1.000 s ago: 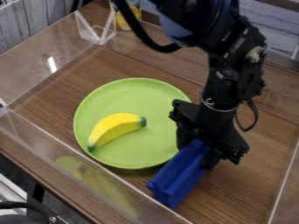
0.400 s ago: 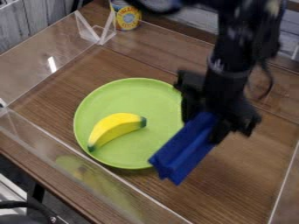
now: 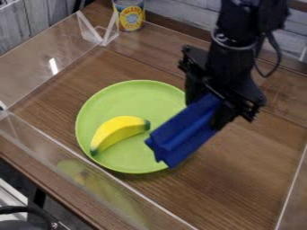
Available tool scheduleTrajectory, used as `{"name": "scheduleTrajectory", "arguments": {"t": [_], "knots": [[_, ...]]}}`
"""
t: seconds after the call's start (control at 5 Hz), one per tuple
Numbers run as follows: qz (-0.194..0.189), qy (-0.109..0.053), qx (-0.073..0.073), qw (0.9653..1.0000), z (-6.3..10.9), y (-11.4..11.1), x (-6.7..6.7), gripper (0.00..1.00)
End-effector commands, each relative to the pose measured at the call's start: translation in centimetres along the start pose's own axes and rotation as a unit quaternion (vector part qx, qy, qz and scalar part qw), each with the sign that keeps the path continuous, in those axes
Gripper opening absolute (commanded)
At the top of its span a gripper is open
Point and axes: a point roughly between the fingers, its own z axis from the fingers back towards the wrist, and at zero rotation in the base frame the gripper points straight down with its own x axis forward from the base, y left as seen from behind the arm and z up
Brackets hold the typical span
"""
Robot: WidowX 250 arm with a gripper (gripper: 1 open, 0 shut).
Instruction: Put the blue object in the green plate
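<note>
Over the right edge of the green plate [image 3: 106, 106], the blue object [image 3: 185, 133] hangs in the air, tilted, its lower end pointing down toward the plate's near-right rim and its upper end caught up in the gripper [image 3: 220, 105]. Channel groove faces up-left. It touches neither plate nor tabletop [image 3: 258, 166] as far as I can tell. Fingers are clamped on the block's upper end, set partly apart by its width; exact pad contact is hidden behind the block.

Step in hand: carry phase, block lifted and being brought across to the plate. Not yet placed.

Next move, my read: shift further left so the block's whole length sits over the plate, then lower and let go. A yellow banana [image 3: 117, 133] already lies in the plate's left-centre, so free space is the right half; the low end of the block is near the banana's tip, so watch for a nudge. A long tilted block may tip or rest on the rim if dropped too early.

Arm pose: black arm comes in from top right, wrist upright, gripper pointing straight down over the plate's right rim.
</note>
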Motion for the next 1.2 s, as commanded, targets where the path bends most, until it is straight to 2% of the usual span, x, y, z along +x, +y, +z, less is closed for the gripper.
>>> {"name": "scheduleTrajectory", "arguments": {"t": [0.0, 0.2, 0.4, 0.8, 1.0], "knots": [[-0.014, -0.039, -0.015, 0.9990, 0.4, 0.2, 0.3, 0.00], [-0.029, -0.050, -0.029, 0.9979, 0.3, 0.7, 0.5, 0.00], [-0.046, -0.058, -0.035, 0.9967, 0.2, 0.1, 1.2, 0.00], [-0.087, -0.077, -0.045, 0.9922, 0.3, 1.5, 1.7, 0.00], [-0.051, -0.083, -0.045, 0.9942, 0.6, 0.6, 1.8, 0.00]]}}
